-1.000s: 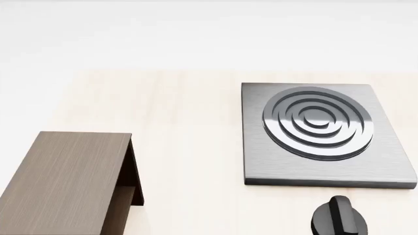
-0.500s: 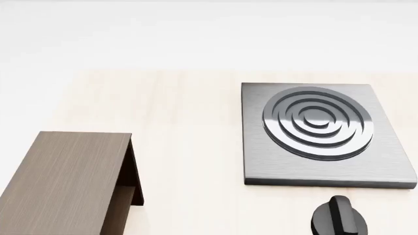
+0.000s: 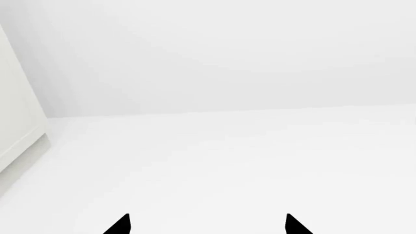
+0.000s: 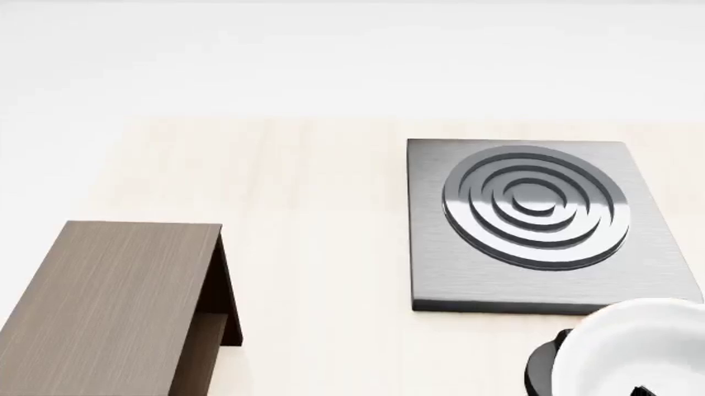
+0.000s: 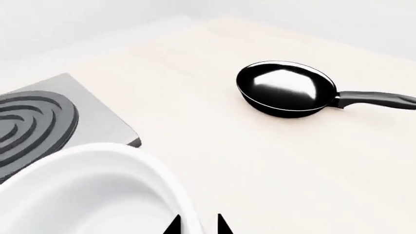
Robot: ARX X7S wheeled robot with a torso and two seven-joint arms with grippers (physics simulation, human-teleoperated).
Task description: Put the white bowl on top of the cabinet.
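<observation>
The white bowl (image 4: 628, 346) shows at the lower right edge of the head view, lifted in front of the black knob. In the right wrist view the bowl (image 5: 85, 195) fills the lower left, and my right gripper (image 5: 198, 225) is shut on its rim, one fingertip inside the wall and one outside. The dark brown cabinet (image 4: 111, 305) stands at the lower left of the head view, its flat top bare. My left gripper (image 3: 206, 226) is open and empty, facing only white floor and wall; it does not show in the head view.
A grey square stove plate (image 4: 441, 247) with concentric rings lies at the right; its corner (image 5: 78, 107) shows beside the bowl. A black knob (image 4: 542, 371) sits in front of it. A black frying pan (image 5: 286, 90) lies on the pale tabletop beyond the bowl.
The white bowl has come up into the head view at the lower right and now covers part of the black knob. The cabinet and stove plate have not moved.
</observation>
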